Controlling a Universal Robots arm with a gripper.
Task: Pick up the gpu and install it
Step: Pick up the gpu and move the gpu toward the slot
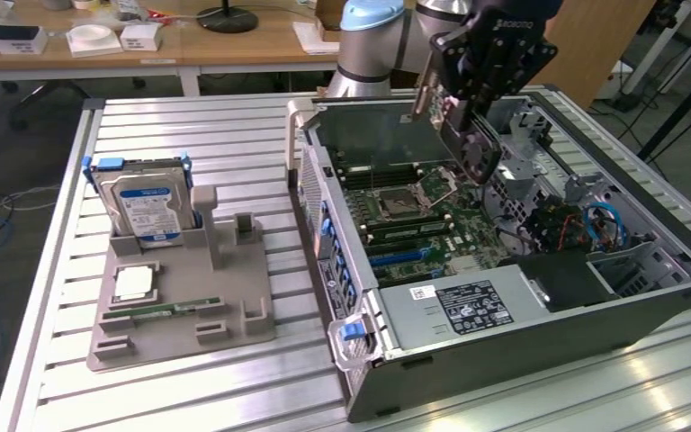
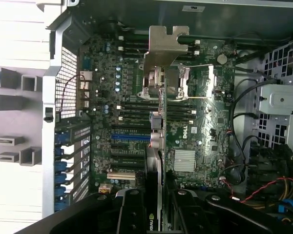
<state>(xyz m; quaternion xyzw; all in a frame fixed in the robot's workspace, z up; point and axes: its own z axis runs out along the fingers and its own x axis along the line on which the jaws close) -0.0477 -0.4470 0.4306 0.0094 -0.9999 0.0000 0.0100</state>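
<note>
My gripper [image 1: 466, 112] is shut on the gpu [image 1: 475, 151], a thin green card with a black cooler block and a silver end bracket [image 2: 165, 46]. I hold it on edge above the open computer case [image 1: 633, 310], over the motherboard [image 1: 424, 211]. The wrist view shows the gpu [image 2: 158, 146] edge-on between my two black fingers [image 2: 132, 212], hanging above the motherboard [image 2: 205, 122]. Its bracket end points toward the CPU socket. The blue expansion slot [image 2: 129, 138] lies just beside the card's line, and the card hangs apart from the board.
A grey fixture tray [image 1: 183, 337] lies on the slatted table at the exterior view's left. It carries an upright silver hard drive [image 1: 148, 205] with a blue label and a small green memory stick [image 1: 159, 311]. Cables [image 1: 592, 225] and drive cages crowd the case's far side.
</note>
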